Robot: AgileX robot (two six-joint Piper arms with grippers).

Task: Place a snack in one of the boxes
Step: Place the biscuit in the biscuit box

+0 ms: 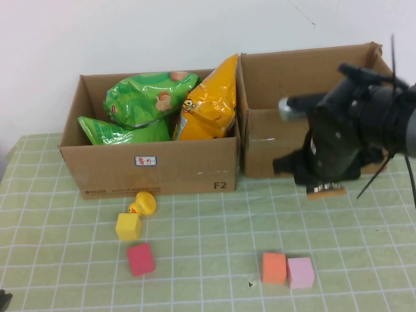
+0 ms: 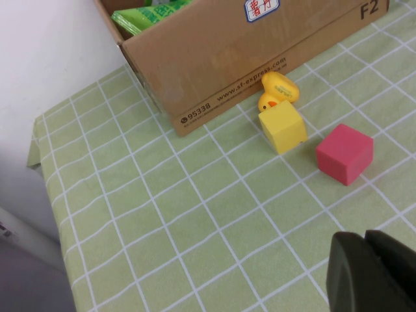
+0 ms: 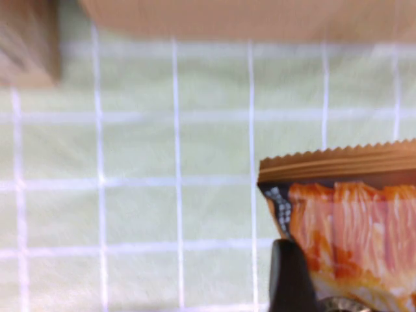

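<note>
Right wrist view, right hand [image 3: 338, 286] gripping snack packet [image 3: 351, 214]

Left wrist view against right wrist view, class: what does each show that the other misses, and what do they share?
Only the left wrist view shows the yellow block, red block, rubber duck and the left gripper low over the table. Only the right wrist view shows the orange snack packet in the right gripper. Both show the checked tablecloth and cardboard box wall.

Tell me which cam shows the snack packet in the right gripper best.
Right wrist view: the orange snack packet fills the corner, crimped edge and print visible, with one finger of the right gripper against it. The high view shows only a sliver beneath the arm, near the right box. The left wrist view shows none; the left gripper is parked low.
</note>
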